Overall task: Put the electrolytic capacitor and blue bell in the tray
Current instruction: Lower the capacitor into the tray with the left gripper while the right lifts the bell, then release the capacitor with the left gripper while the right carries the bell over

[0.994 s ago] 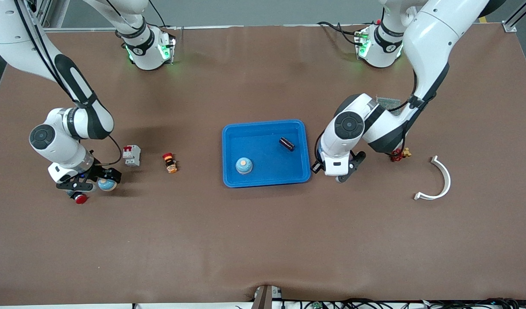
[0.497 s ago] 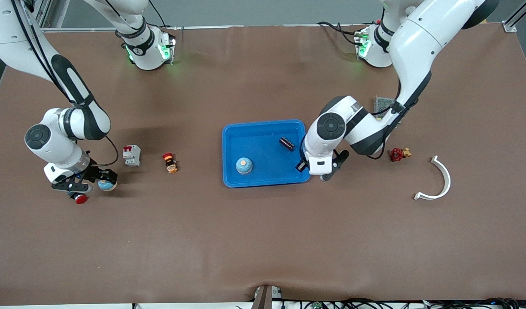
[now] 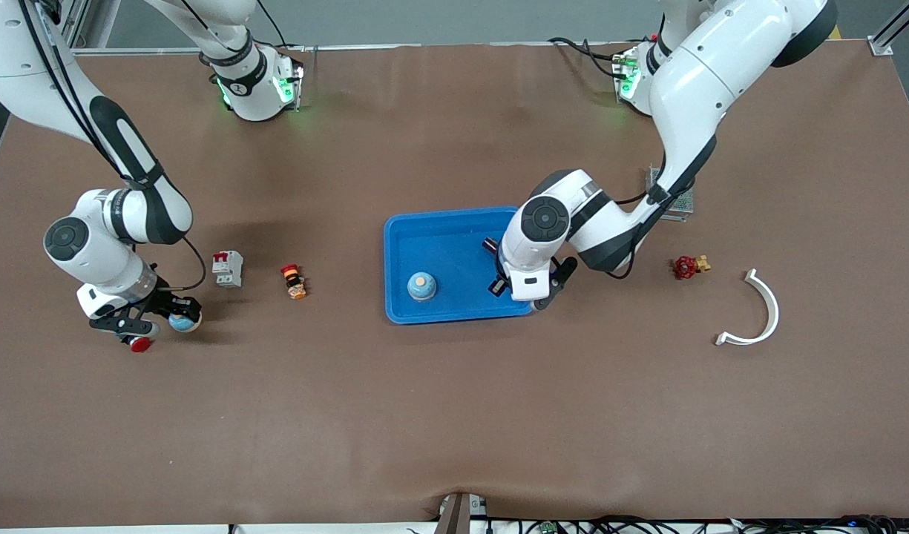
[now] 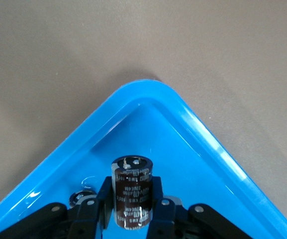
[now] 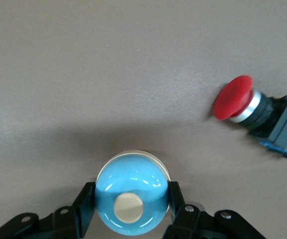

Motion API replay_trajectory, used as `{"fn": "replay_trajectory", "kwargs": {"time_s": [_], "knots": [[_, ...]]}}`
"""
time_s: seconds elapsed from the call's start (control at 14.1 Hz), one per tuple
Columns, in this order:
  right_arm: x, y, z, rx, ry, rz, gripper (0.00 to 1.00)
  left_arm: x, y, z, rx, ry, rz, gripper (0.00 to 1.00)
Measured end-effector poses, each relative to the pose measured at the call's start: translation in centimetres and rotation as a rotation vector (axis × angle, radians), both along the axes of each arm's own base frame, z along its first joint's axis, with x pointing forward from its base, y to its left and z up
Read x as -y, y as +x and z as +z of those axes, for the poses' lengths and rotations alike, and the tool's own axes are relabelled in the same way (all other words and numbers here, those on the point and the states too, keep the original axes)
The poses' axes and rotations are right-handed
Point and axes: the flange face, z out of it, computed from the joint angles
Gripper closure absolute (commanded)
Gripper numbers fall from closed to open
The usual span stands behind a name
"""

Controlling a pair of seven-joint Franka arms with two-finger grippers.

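Observation:
The blue tray (image 3: 454, 241) lies mid-table and holds one blue bell (image 3: 421, 285) and a dark capacitor (image 3: 490, 243), half hidden by my left arm. My left gripper (image 3: 524, 291) is over the tray's corner nearest the left arm's end and the camera. In the left wrist view it (image 4: 130, 211) is shut on a second brown capacitor (image 4: 131, 186), held above the tray (image 4: 208, 144). My right gripper (image 3: 153, 323) is low at the right arm's end of the table. It (image 5: 131, 206) is shut on another blue bell (image 5: 131, 191), which also shows in the front view (image 3: 184, 321).
A red push button (image 3: 139, 343) lies just beside my right gripper and shows in the right wrist view (image 5: 238, 99). A grey breaker (image 3: 228, 268) and a small orange part (image 3: 295, 282) lie between it and the tray. A red valve (image 3: 686, 266), a white curved piece (image 3: 762, 311) and a green board (image 3: 673, 194) lie toward the left arm's end.
My left arm has swung from beside the tray to over its corner, carrying the capacitor. My right gripper has stayed around the blue bell, hardly moving.

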Motion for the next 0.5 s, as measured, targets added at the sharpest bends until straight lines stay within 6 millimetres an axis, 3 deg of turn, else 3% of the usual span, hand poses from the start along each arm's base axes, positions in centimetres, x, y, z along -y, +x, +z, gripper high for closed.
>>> {"fn": "replay_trajectory", "kwargs": {"time_s": [0.14,0.35,0.43,0.5], "knots": [[-1.6,0.6,0.7,-0.04,0.011,-0.067,1.0,0.2,-0.2,-1.2,0.004,0.007,-0.001,1.0],[-5.6,1.4,2.9,-0.067,0.041,-0.257,1.0,0.4,-0.3,-2.5,-0.002,0.001,-0.002,1.0],[-7.4,1.5,3.8,-0.076,0.051,-0.328,1.0,0.4,-0.4,-2.8,-0.006,0.002,-0.001,0.9],[-9.2,1.3,4.8,-0.092,0.056,-0.397,1.0,0.3,-0.3,-2.9,-0.007,0.002,0.0,0.54]]}}
